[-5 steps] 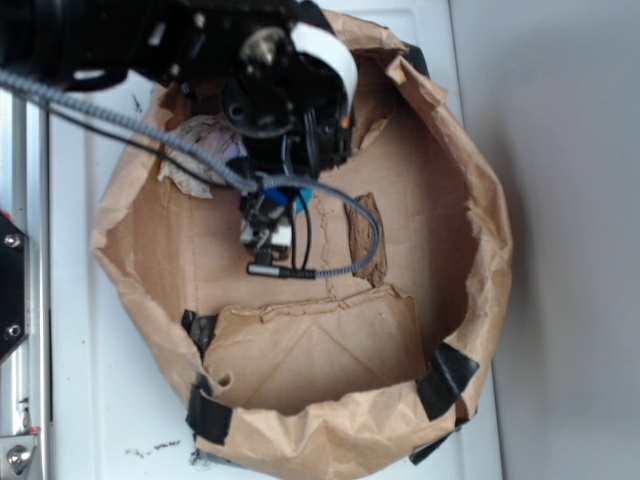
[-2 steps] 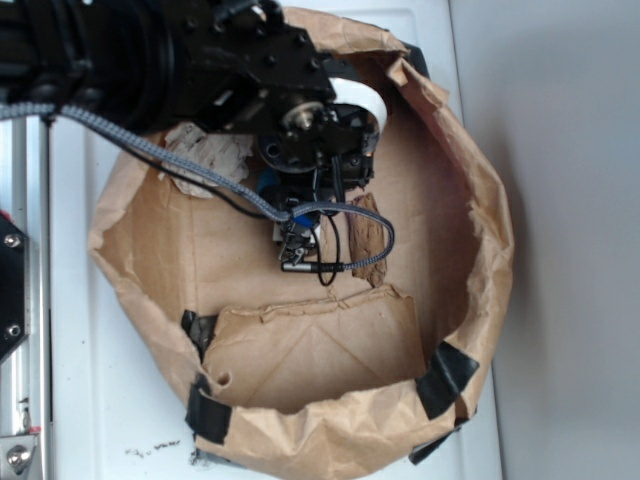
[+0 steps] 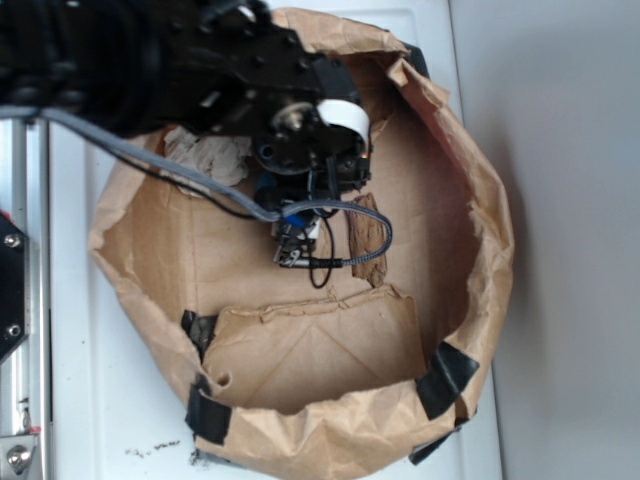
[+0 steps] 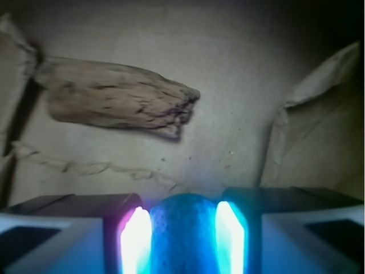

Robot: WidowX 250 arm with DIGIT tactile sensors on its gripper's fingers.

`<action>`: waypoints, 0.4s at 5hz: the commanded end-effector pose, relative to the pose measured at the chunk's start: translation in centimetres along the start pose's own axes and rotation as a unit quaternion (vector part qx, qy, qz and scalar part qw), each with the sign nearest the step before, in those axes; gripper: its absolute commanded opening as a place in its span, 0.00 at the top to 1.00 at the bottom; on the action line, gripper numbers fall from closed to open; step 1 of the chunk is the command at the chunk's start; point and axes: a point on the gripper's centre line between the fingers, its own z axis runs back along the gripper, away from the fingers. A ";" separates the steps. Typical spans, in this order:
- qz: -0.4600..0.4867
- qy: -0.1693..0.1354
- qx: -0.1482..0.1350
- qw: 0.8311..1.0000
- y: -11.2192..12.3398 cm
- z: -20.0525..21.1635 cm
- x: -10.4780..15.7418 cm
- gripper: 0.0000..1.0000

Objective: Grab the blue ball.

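Observation:
The blue ball is a teal-blue, slightly fuzzy ball sitting between my two fingers at the bottom of the wrist view. My gripper is shut on it, and the lit pads press its left and right sides. In the exterior view the gripper points down inside the brown paper bag. Only a small blue patch of the ball shows under the black arm.
A brown bark-like wood chunk lies on the bag floor ahead of the fingers, to the gripper's right in the exterior view. A crumpled white paper wad sits at the bag's upper left. The bag's walls ring the space.
The arm has swung to the right inside the bag, and the gripper now sits closer to the wood chunk. In the last half second it has barely moved.

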 end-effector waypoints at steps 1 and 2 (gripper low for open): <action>0.019 -0.091 -0.076 0.993 -0.2 10.6 0.8 1.00; 0.023 -0.103 -0.084 0.991 -0.8 13.4 1.3 1.00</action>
